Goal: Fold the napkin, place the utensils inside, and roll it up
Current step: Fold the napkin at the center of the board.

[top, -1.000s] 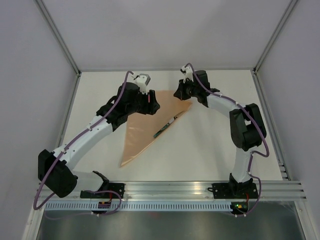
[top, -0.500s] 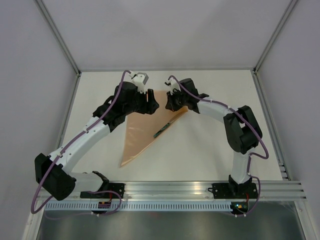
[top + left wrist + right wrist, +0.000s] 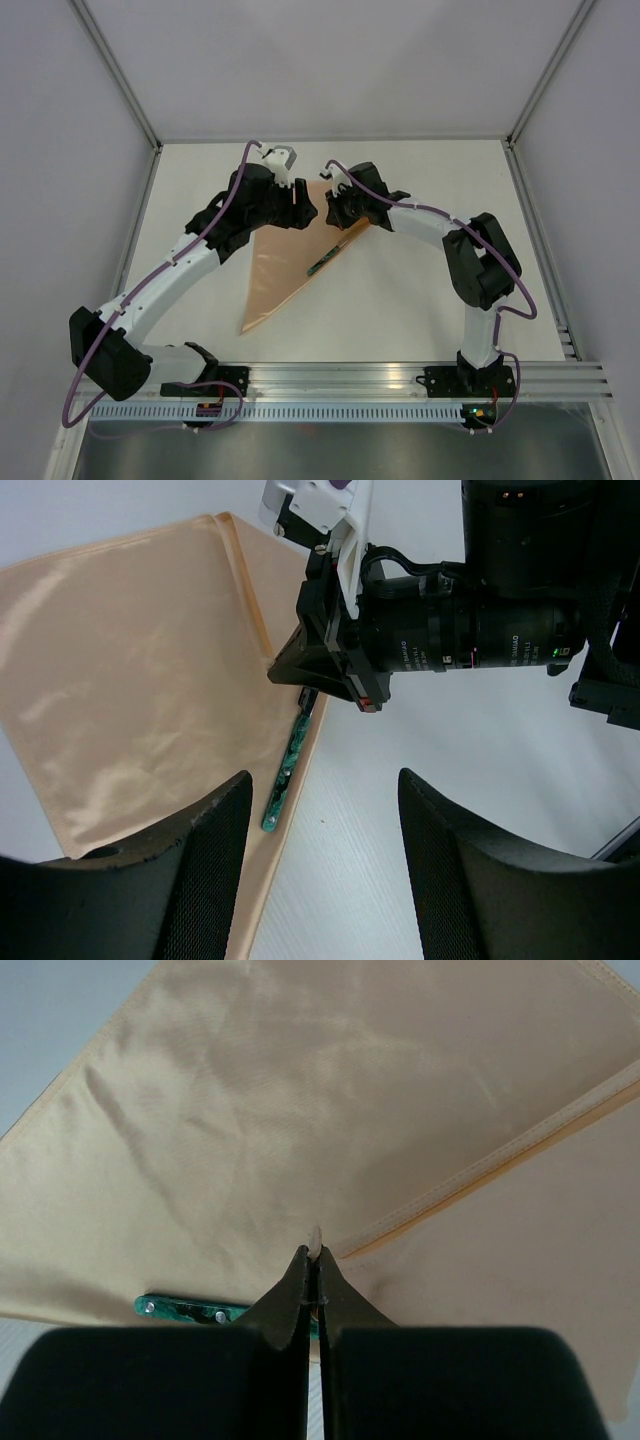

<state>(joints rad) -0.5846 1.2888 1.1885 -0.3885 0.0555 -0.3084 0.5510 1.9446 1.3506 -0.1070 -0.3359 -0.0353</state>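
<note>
Tabletop (image 3: 420, 290) carrying napkin (image 3: 275, 270), folded to a triangle, spread beneath both grippers. Right gripper (image 3: 315, 1250) clenched on napkin's corner flap. Left gripper (image 3: 322, 780) released, hovering above cloth w/ nothing held. Green-handled utensil (image 3: 288, 770) just under right gripper, along fold edge. Risk: thin cloth slipping from pinch, or drag nudging utensil out. Pinch shown only by right wrist cam; spread left jaws by left wrist cam and top cam.

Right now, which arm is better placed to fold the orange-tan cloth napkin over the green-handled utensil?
Probably right: the right gripper is shut on the orange-tan cloth napkin, beside the green-handled utensil; the left gripper hangs open above, holding nothing.
</note>
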